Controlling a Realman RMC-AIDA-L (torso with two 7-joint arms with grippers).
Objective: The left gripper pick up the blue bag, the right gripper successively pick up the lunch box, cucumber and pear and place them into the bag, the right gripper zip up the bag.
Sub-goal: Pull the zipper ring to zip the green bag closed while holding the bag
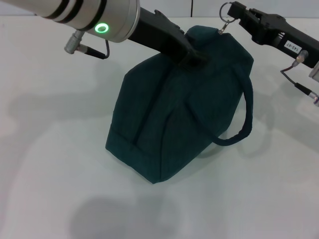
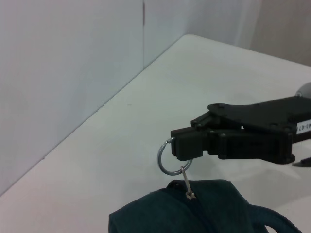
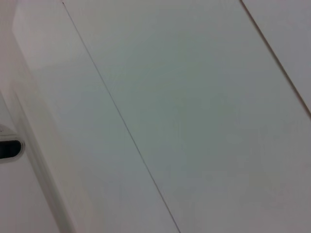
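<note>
The blue bag (image 1: 169,119) stands zipped shut on the white table, one loop handle (image 1: 245,117) hanging down its right side. My left gripper (image 1: 192,56) reaches in from the upper left and is closing on the top of the bag. At the bag's far top corner, my right gripper (image 1: 238,12) is shut on the ring zipper pull (image 1: 227,10). The left wrist view shows that ring (image 2: 166,156) pinched in the right gripper (image 2: 182,145), with the zipper slider at the end of the bag (image 2: 214,208). The lunch box, cucumber and pear are out of view.
The white table (image 1: 60,149) spreads around the bag on all sides. A white wall (image 2: 73,73) runs along the table's far edge. The right wrist view shows only pale wall panels (image 3: 184,111).
</note>
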